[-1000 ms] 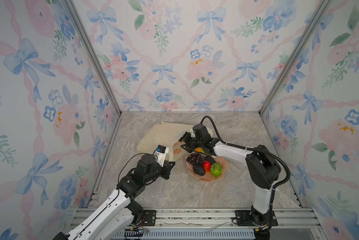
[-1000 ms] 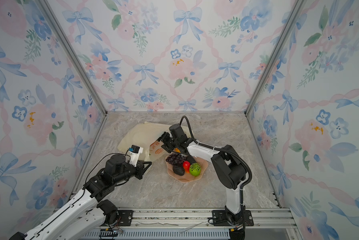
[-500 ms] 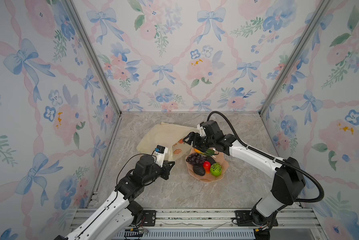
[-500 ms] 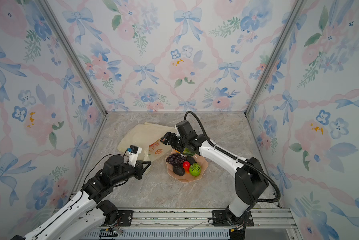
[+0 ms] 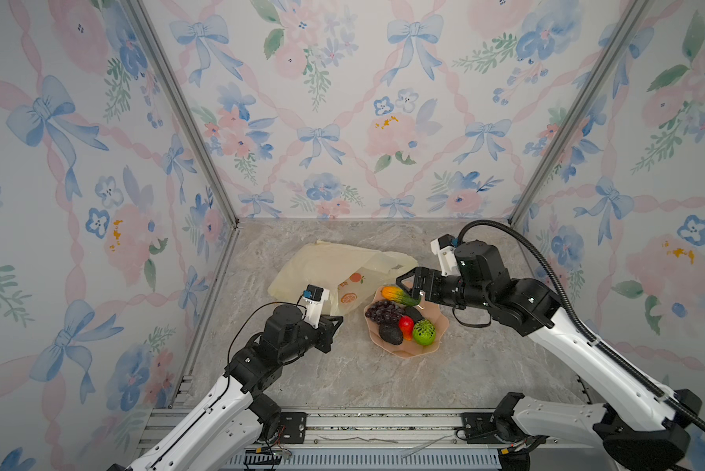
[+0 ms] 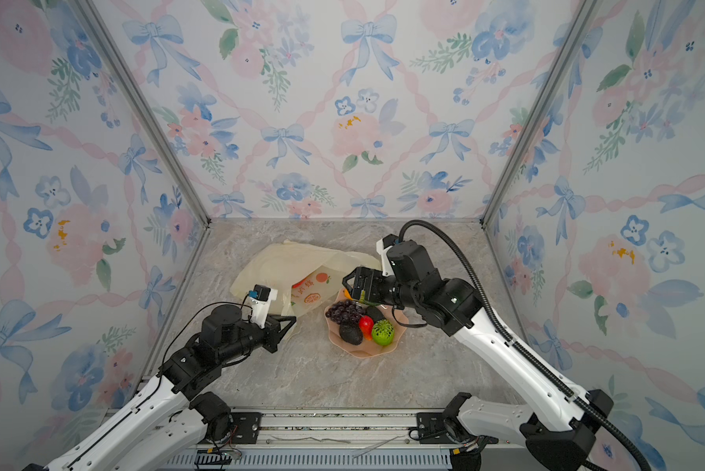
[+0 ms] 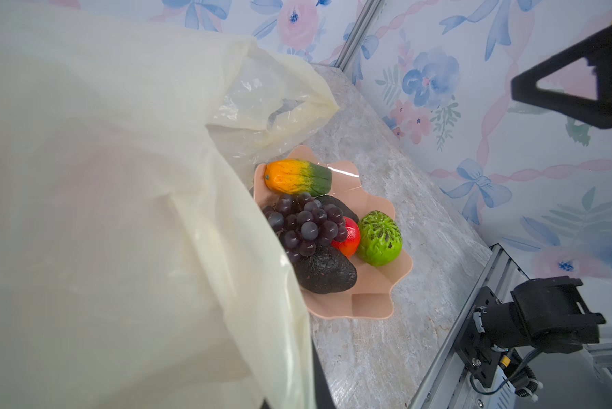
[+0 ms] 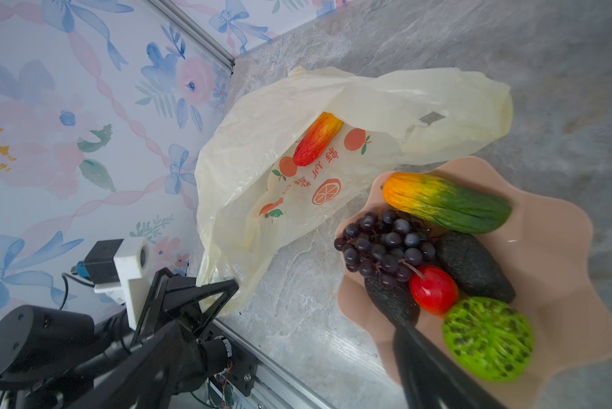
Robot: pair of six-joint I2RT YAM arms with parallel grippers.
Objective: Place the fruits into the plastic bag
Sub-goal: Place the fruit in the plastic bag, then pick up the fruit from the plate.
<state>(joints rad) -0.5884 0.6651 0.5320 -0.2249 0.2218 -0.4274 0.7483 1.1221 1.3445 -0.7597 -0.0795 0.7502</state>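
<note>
The pale-yellow plastic bag (image 5: 334,265) lies at the back left with its mouth facing the pink dish (image 5: 441,323). My left gripper (image 5: 335,320) is shut on the bag's near edge and holds it up. A red-yellow mango (image 8: 316,140) lies inside the bag. On the dish sit the orange-green mango (image 5: 399,294), purple grapes (image 5: 383,310), two dark avocados (image 5: 390,333), a small red fruit (image 5: 405,326) and a bumpy green ball (image 5: 424,332). My right gripper (image 5: 408,285) hangs open and empty over the dish's far edge, by the orange-green mango.
Flowered walls with metal corner posts (image 5: 187,122) close in the marble table (image 5: 383,379) on three sides. A metal rail (image 5: 363,420) with both arm bases runs along the front edge. The right arm's black cable (image 5: 546,265) arcs above the back right.
My right gripper has pulled back from the bag's mouth toward the right, over the dish, and its jaws have widened. The left gripper has kept its hold on the bag.
</note>
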